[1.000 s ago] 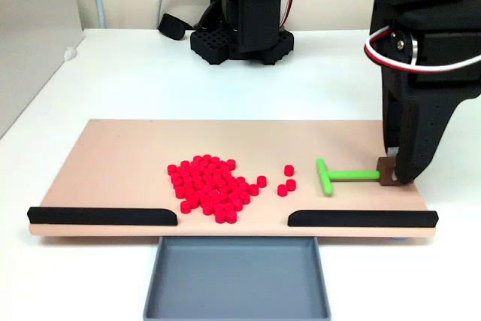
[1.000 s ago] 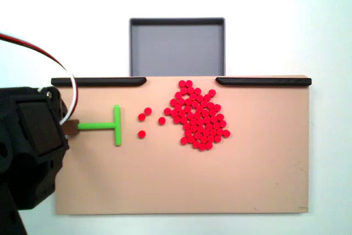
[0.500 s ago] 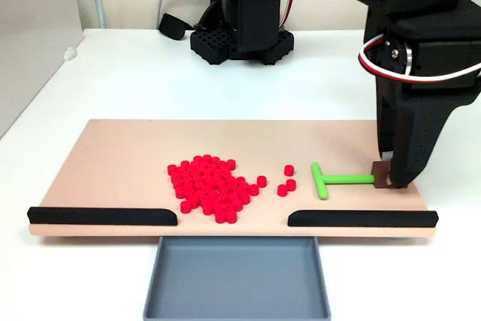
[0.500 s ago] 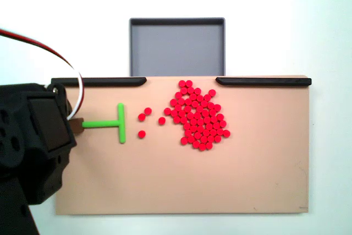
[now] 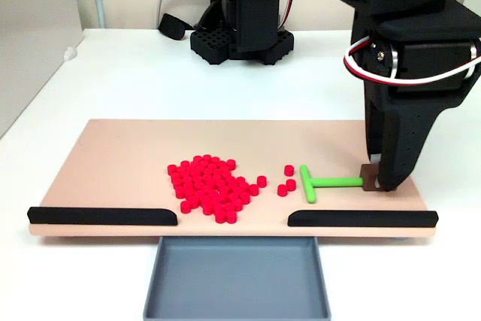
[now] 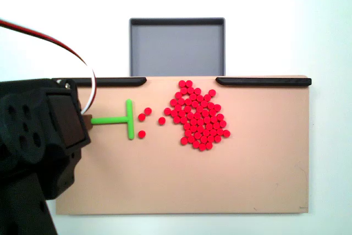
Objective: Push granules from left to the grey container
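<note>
The granules [image 5: 212, 187] lie in one dense heap on the tan board [image 5: 120, 155], a little left of the board's middle in the low fixed view and right of middle in the top-down view [image 6: 199, 118]. The heap is longer across the board than along it, slanting slightly. A few loose pellets sit apart from it on the pusher's side. The green pusher [image 5: 322, 183] lies flat, its stem running along the board's length and its crossbar square to that, facing the heap; the crossbar is just beside the nearest stray pellets [image 6: 142, 134]. The gripper [image 5: 378, 183] stands nearly upright over the stem's far end, closed on the brown block [image 5: 369, 180] fixed there. The tray [image 5: 237, 277] sits against the board's edge, at the gap between the two black strips [image 5: 102, 216], close to the heap's near edge in the low view.
</note>
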